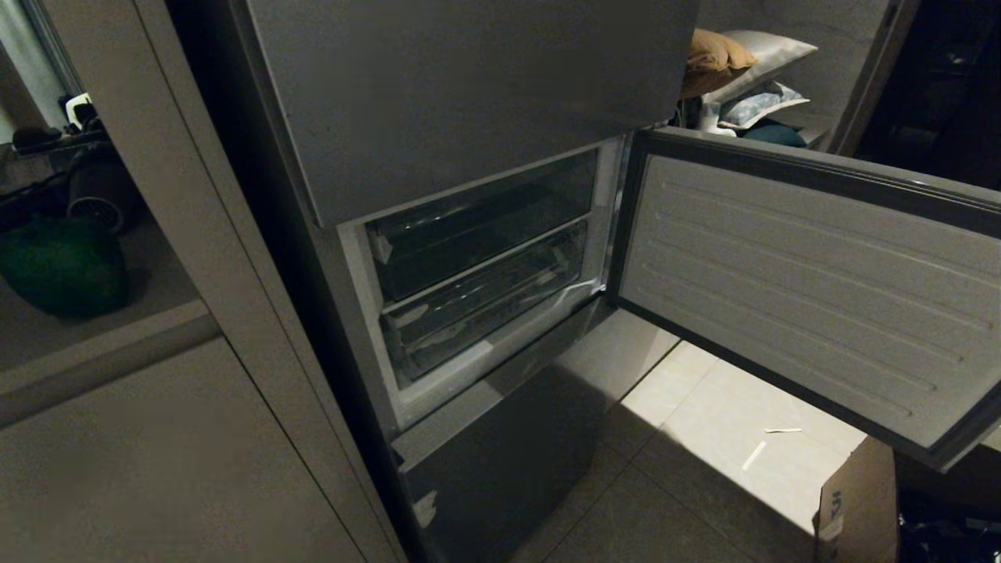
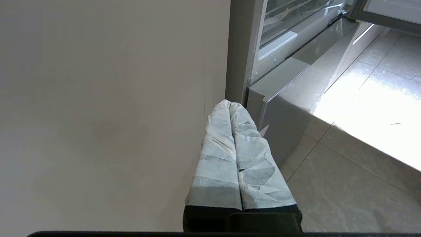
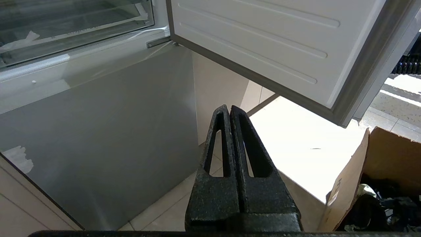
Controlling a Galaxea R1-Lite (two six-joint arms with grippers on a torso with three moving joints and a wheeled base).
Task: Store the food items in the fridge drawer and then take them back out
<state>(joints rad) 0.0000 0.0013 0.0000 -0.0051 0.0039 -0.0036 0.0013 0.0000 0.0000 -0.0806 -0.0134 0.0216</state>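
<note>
The fridge's middle compartment stands open, showing two clear plastic drawers pushed in, one above the other; the lower fridge drawer (image 1: 485,301) also shows in the wrist views (image 2: 296,16) (image 3: 72,23). No food items are in view. My left gripper (image 2: 229,102), its fingers wrapped in pale tape, is shut and empty, low beside the cabinet wall left of the fridge. My right gripper (image 3: 229,107), black, is shut and empty, low in front of the bottom fridge panel. Neither arm shows in the head view.
The open compartment door (image 1: 805,289) swings out to the right at mid height. An open cardboard box (image 1: 856,500) with dark contents stands on the tiled floor at the right. A beige cabinet (image 1: 156,438) flanks the fridge on the left. Pillows lie behind.
</note>
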